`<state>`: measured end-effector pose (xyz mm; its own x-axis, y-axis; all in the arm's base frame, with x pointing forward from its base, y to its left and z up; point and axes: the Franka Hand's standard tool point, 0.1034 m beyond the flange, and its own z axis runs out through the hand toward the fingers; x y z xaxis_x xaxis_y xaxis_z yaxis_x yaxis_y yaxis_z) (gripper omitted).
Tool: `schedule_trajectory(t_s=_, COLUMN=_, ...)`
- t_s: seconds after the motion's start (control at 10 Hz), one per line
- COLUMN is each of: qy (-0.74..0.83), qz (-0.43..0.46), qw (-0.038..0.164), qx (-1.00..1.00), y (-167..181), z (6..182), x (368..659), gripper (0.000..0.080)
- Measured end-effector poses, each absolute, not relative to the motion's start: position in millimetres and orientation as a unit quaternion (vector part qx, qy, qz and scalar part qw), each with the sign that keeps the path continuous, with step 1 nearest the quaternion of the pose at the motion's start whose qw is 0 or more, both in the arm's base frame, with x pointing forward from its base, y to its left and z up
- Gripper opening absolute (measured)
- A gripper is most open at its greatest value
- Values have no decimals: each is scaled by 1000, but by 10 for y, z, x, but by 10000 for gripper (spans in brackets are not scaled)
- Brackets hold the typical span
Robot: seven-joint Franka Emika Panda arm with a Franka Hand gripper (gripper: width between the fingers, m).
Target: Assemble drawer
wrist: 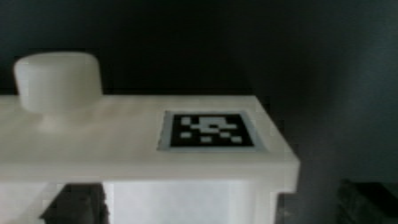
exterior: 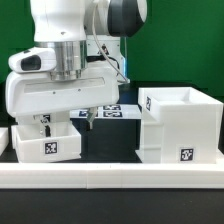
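Note:
A small white drawer tray (exterior: 60,146) with a square tag on its front stands at the exterior view's left. The wrist view shows its tagged face (wrist: 214,130) and round knob (wrist: 57,80) close up. My gripper (exterior: 66,120) hangs right over this tray, open. Its dark fingers (wrist: 64,205) stand on either side of the tray's white wall (wrist: 196,200) without closing on it. The tall hollow box shell (exterior: 180,125), open at the top and tagged low on its front, stands at the exterior view's right, apart from the gripper.
The marker board (exterior: 118,110) lies flat on the dark table behind the gap between tray and shell. A long low white rail (exterior: 112,170) runs along the front edge. The arm's bulky white hand (exterior: 60,92) hides the area behind the tray.

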<state>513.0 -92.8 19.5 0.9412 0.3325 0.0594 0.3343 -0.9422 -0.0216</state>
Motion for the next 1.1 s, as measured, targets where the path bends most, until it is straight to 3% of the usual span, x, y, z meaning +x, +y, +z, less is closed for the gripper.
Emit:
schedule_trajectory(t_s=0.6, qy=-170, qz=-20, qw=17, qx=-985, y=-900, z=70, x=5084, gripper=620)
schedule_trajectory(t_s=0.7, qy=-171, qz=-20, qw=17, qx=-985, y=-889, z=70, x=5086, gripper=414)
schedule_trajectory(t_s=0.8, qy=-171, qz=-20, qw=17, qx=-985, y=-894, z=70, x=5084, gripper=414)
schedule_trajectory(t_s=0.9, qy=-171, qz=-20, qw=17, qx=-985, y=-894, z=70, x=5084, gripper=239)
schedule_trajectory(t_s=1.0, qy=-171, qz=-20, qw=17, qx=-985, y=-894, z=70, x=5084, gripper=239)
schedule_trajectory(t_s=1.1, qy=-171, qz=-20, qw=17, qx=-985, y=-895, z=71, x=5085, gripper=70)
